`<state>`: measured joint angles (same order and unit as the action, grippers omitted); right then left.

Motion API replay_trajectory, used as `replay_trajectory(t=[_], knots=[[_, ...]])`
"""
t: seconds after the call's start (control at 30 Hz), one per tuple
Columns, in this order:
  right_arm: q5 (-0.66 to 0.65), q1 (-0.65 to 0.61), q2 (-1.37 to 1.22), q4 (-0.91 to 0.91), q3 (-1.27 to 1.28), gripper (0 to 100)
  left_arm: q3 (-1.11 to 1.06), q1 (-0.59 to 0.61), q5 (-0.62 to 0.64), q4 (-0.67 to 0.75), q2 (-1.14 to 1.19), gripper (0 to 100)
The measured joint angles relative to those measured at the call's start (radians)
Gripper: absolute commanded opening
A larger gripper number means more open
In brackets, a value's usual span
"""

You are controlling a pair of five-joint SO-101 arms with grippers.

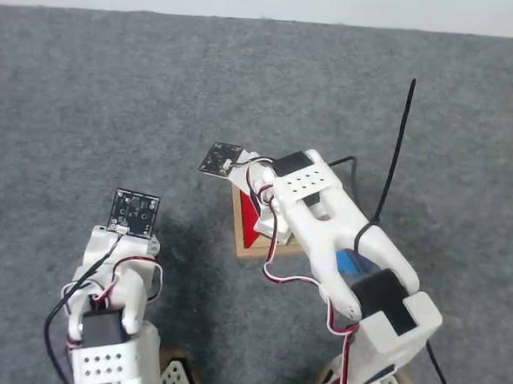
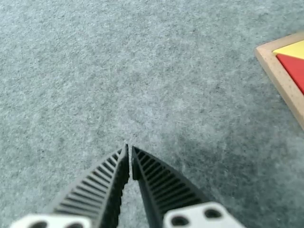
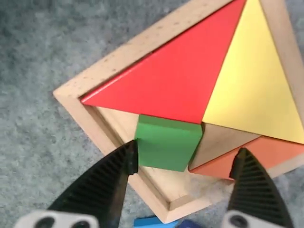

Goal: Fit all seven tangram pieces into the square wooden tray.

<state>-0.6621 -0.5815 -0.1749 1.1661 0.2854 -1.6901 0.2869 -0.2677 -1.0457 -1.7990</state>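
Note:
The square wooden tray (image 3: 118, 57) lies under my right gripper (image 3: 185, 153), which is open. In the tray are a large red triangle (image 3: 175, 76), a large yellow triangle (image 3: 251, 90) and an orange triangle (image 3: 242, 152). A green square (image 3: 166, 142) sits against the red triangle's edge, between the fingers; one finger (image 3: 114, 180) touches its side and the other stands well apart from it. A blue piece (image 3: 152, 222) lies on the carpet just outside the tray. My left gripper (image 2: 129, 151) is shut and empty over bare carpet, to the left of the tray (image 2: 280, 80).
From above, the right arm (image 1: 312, 204) covers most of the tray (image 1: 241, 235). The blue piece (image 1: 350, 263) peeks out beneath that arm. The left arm (image 1: 116, 288) stands at the lower left. Grey carpet stretches all around.

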Motion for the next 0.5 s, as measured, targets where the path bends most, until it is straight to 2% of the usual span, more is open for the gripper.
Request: replay_trajectory(t=[0.27,0.5], knots=[[0.000,0.000,0.000,0.000,-0.002,30.3,0.000,0.000,0.000,0.000,0.000,1],[0.077,0.000,-0.008,-0.002,-0.078,30.3,0.000,0.000,0.000,0.000,0.000,1]])
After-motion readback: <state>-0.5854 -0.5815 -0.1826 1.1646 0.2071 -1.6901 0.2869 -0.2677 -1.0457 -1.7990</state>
